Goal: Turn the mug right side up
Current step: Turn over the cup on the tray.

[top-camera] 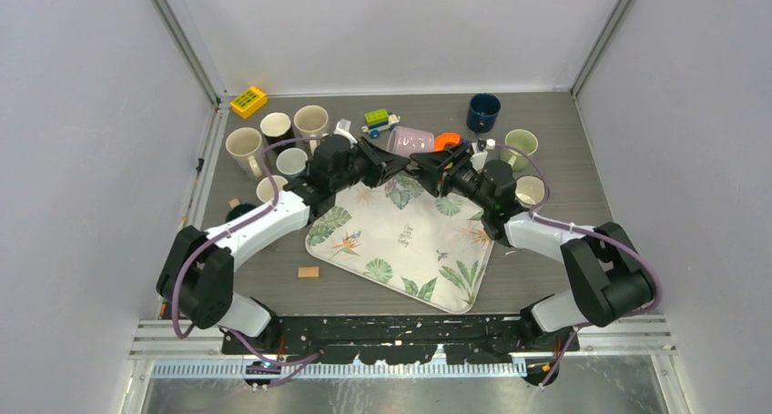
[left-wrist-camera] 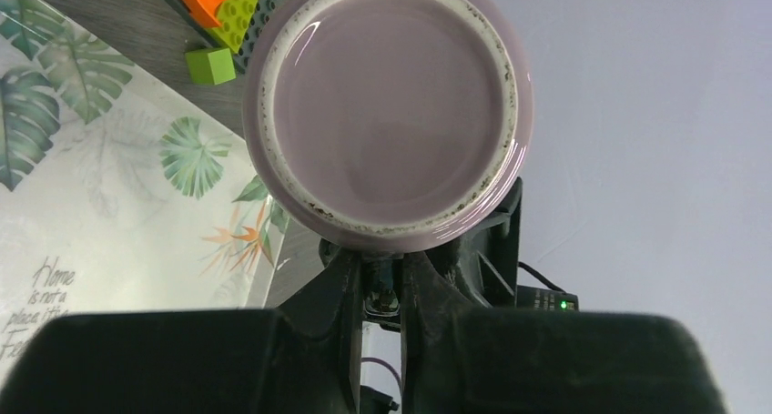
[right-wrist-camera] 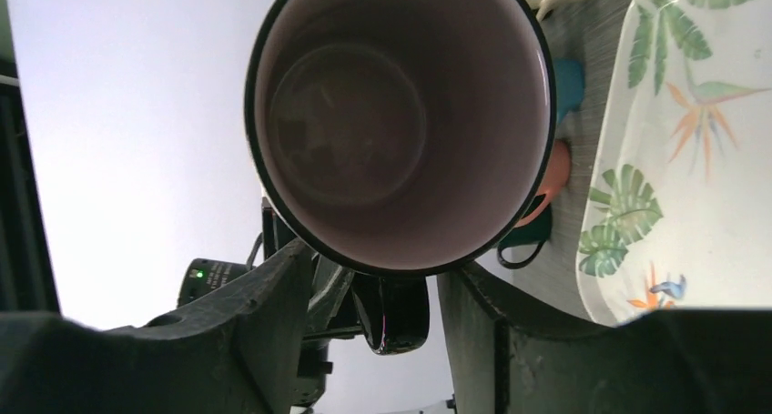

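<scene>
The mug [top-camera: 411,141] is pale lavender and glossy, with a rough, speckled, unglazed ring around its base and a thin dark rim at the mouth. It is tipped on its side up in the air, above the far edge of the leaf-print placemat [top-camera: 401,246]. The base faces left, the open mouth faces right, and the dark-looking handle points downward.

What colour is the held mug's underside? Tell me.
Pale lilac, off-white ring; the mug shows best in the left wrist view.
</scene>
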You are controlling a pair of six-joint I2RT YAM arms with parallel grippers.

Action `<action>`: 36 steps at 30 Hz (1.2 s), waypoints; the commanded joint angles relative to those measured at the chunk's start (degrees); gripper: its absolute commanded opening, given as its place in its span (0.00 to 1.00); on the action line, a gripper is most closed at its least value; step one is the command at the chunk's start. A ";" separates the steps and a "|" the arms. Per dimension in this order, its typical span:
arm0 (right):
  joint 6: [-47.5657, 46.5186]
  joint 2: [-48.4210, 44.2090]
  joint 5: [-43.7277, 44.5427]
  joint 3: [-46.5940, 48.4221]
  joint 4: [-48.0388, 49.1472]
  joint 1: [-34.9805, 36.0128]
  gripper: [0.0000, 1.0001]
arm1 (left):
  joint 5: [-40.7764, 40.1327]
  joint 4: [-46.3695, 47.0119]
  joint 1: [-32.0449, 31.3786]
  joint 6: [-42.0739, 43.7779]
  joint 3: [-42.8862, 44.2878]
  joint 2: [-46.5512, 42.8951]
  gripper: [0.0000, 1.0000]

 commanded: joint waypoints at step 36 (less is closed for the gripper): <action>-13.14 -11.97 3.24 7.36 -16.55 -0.43 0.01 | 6.85 16.57 0.23 -5.38 -5.13 -0.14 0.84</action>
